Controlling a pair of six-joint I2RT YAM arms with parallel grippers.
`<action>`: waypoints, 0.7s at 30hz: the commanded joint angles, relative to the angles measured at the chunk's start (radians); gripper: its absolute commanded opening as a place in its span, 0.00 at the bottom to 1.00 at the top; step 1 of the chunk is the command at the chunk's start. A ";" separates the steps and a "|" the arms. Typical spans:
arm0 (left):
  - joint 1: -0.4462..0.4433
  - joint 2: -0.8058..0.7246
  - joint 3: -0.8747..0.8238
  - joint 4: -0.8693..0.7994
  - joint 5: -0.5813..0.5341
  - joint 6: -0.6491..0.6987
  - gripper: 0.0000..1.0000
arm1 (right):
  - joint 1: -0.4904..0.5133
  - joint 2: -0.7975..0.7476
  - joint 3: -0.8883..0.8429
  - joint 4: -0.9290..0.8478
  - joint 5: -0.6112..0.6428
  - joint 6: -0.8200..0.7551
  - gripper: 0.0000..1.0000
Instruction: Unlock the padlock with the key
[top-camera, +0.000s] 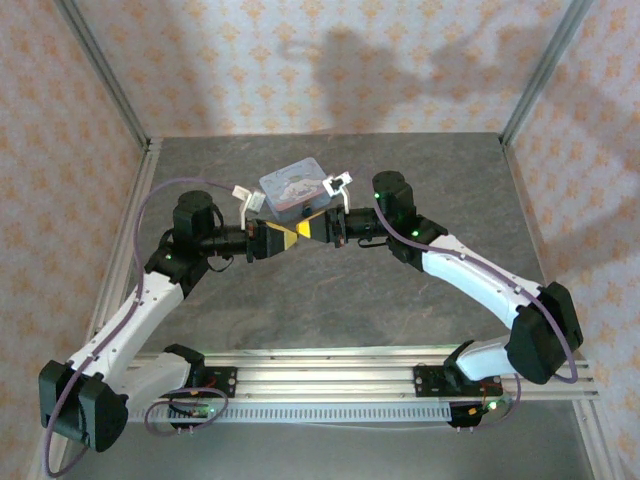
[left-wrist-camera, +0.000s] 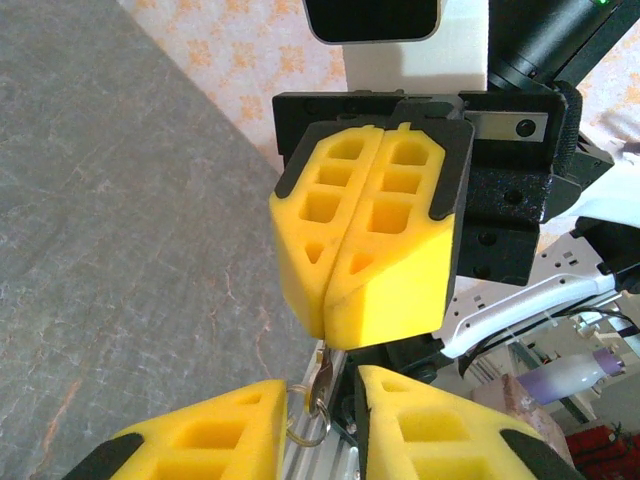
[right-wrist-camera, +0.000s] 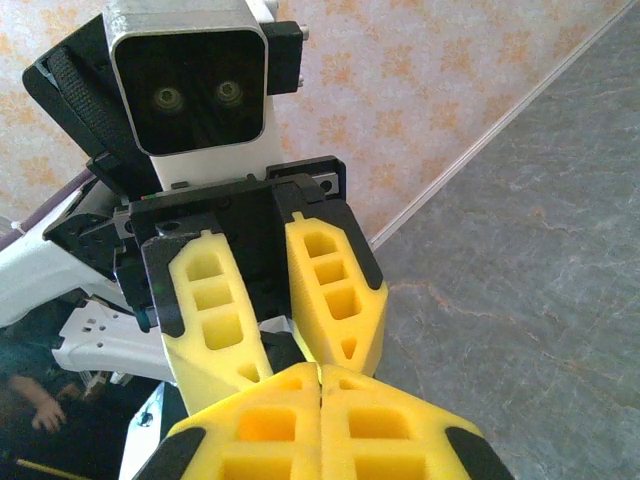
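Observation:
My right gripper (left-wrist-camera: 330, 335) is shut on the key (left-wrist-camera: 333, 362), a thin silvery blade that sticks out below its yellow pads with a wire ring (left-wrist-camera: 305, 430) hanging from it. The key and ring hang in the gap of my left gripper (left-wrist-camera: 322, 425), whose fingers stand apart and open. Seen from above, the two grippers meet tip to tip, left gripper (top-camera: 283, 236) and right gripper (top-camera: 310, 230), above the table in front of the tin. The right wrist view has my right gripper (right-wrist-camera: 320, 372) pressed shut and the left gripper (right-wrist-camera: 292, 352) spread behind it. The padlock is hidden.
A pale blue printed tin box (top-camera: 295, 187) sits just behind the grippers. The grey stone-look table (top-camera: 330, 300) stretches around them, walled by patterned panels. An aluminium rail (top-camera: 330, 375) carries both arm bases at the near edge.

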 joint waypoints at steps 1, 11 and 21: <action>-0.006 0.006 -0.003 0.009 0.019 0.024 0.25 | -0.007 -0.035 0.020 0.056 -0.012 0.005 0.00; -0.006 0.006 0.000 0.000 0.022 0.032 0.11 | -0.009 -0.032 0.016 0.070 -0.012 0.014 0.00; -0.006 -0.008 0.017 -0.062 -0.005 0.075 0.00 | -0.009 -0.035 0.006 0.059 0.038 0.011 0.00</action>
